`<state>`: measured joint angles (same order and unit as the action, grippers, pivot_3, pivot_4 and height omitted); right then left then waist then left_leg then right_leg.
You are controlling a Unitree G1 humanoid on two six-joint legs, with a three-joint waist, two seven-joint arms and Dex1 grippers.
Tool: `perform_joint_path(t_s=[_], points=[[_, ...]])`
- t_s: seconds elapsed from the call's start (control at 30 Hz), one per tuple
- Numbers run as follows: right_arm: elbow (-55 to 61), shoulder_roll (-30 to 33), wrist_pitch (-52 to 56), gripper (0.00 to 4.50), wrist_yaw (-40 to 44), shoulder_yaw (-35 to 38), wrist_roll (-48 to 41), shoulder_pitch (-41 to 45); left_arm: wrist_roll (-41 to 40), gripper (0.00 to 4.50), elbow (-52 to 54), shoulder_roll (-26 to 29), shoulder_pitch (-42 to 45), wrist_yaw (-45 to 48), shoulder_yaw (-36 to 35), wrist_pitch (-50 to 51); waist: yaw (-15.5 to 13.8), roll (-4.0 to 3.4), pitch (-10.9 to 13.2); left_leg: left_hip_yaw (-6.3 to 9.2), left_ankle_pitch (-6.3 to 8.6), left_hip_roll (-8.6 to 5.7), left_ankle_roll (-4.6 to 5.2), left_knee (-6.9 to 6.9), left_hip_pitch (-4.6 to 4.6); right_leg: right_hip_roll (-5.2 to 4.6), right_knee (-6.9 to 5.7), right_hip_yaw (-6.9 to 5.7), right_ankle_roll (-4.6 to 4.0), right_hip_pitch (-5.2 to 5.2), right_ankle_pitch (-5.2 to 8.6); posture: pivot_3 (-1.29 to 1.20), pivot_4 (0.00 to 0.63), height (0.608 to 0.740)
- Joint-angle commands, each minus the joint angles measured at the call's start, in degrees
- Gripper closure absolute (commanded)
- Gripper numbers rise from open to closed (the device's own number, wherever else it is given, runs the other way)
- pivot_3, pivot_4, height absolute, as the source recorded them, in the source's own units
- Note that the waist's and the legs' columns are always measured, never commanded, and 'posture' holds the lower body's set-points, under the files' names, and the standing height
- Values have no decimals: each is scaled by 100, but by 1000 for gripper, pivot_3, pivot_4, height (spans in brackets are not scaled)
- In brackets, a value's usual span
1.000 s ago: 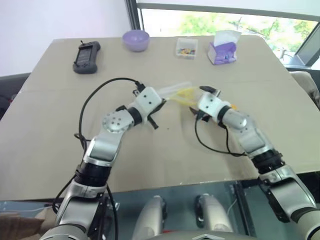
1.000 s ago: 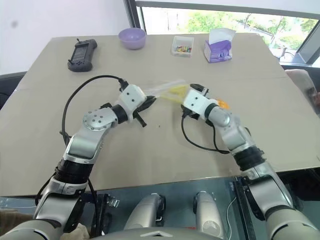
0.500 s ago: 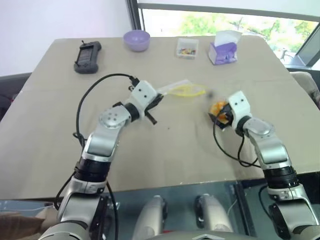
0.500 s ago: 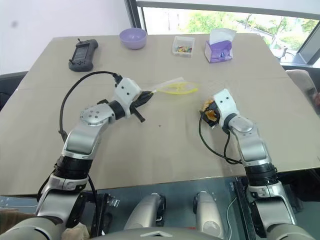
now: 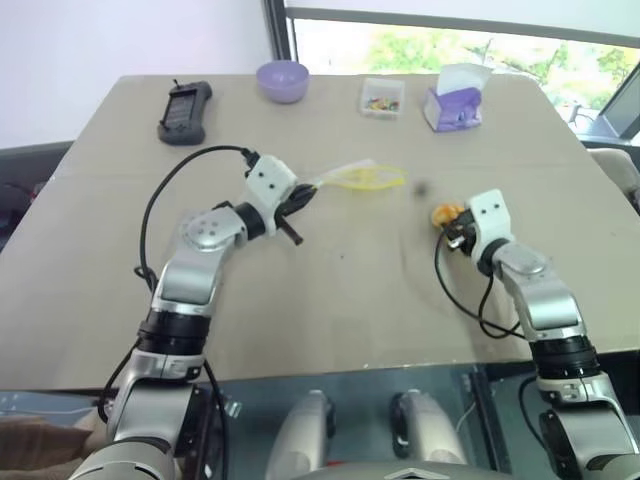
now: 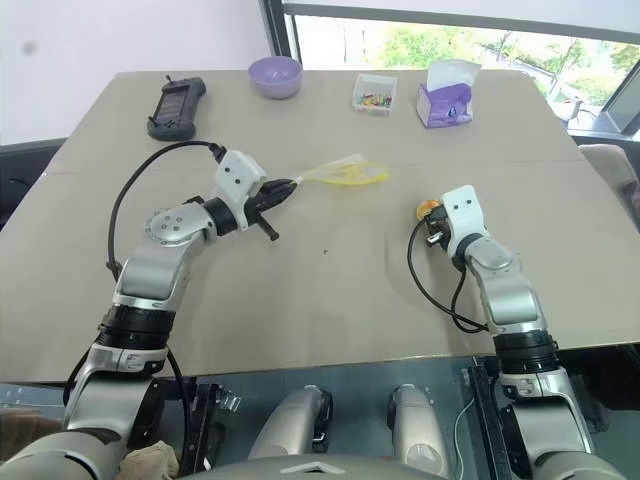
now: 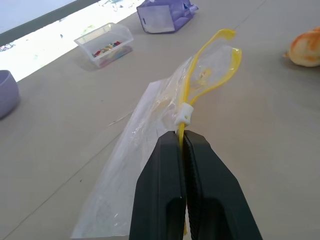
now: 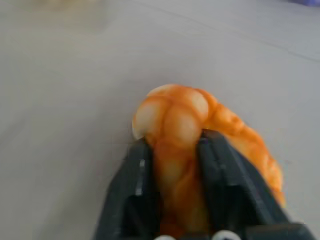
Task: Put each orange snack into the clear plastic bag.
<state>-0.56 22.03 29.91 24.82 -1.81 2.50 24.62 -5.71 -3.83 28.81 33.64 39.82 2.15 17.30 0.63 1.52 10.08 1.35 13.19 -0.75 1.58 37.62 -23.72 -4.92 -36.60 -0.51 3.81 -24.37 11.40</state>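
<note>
Item: orange snack [image 8: 185, 130], soft, light, squashable, on the table [image 5: 350, 300] well right of the clear plastic bag [image 7: 150, 150]; my right gripper [image 8: 175, 150] pinches its edge, left gripper [image 7: 182, 145] clamps the bag's yellow seal.

Your left gripper [image 7: 184, 142] reaches level with jaws pinched tight; your right gripper [image 8: 175, 145] angles down, jaws clamped.

The right gripper [image 8: 171, 150] is away from the mouth of the clear plastic bag [image 5: 352, 178], out toward the tabletop's [image 5: 330, 330] right edge. Its fingers, wide open a second ago, now pinch the orange snack [image 8: 192, 125], which seems to rest on the tabletop.
</note>
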Motion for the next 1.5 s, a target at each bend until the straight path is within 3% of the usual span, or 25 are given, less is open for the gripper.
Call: perform_joint_path(t_s=[0.03, 0.27, 0.77, 1.5], points=[[969, 143, -231, 3779, 500, 82, -464, 50, -43, 4500, 42, -5, 104, 41, -15, -158, 18, -2, 1, 0, 0, 0, 0, 0, 0, 0, 0, 1, 0, -1, 0, 0, 150, 740], [1580, 24, 89, 3779, 875, -269, -869, 410, 46, 4500, 106, -107, 74, 51, 177, -262, 12, -3, 2, 1, 0, 3, 0, 2, 1, 2, -4, 0, 0, -1, 0, 0, 150, 740], [864, -199, -90, 3779, 998, -698, -882, 993, -43, 4500, 852, -150, -164, 166, 454, -223, 14, -3, 2, 3, 0, 3, 0, 2, -1, 2, -2, 0, 0, -1, 0, 0, 150, 740], [-41, -189, -93, 3779, 1185, -1012, -682, 1332, -315, 4500, 933, 146, -480, 1404, 707, -1399, 16, -4, 2, -1, 0, 3, 0, 2, -1, 2, -1, 0, 0, -1, 0, 0, 150, 740]])
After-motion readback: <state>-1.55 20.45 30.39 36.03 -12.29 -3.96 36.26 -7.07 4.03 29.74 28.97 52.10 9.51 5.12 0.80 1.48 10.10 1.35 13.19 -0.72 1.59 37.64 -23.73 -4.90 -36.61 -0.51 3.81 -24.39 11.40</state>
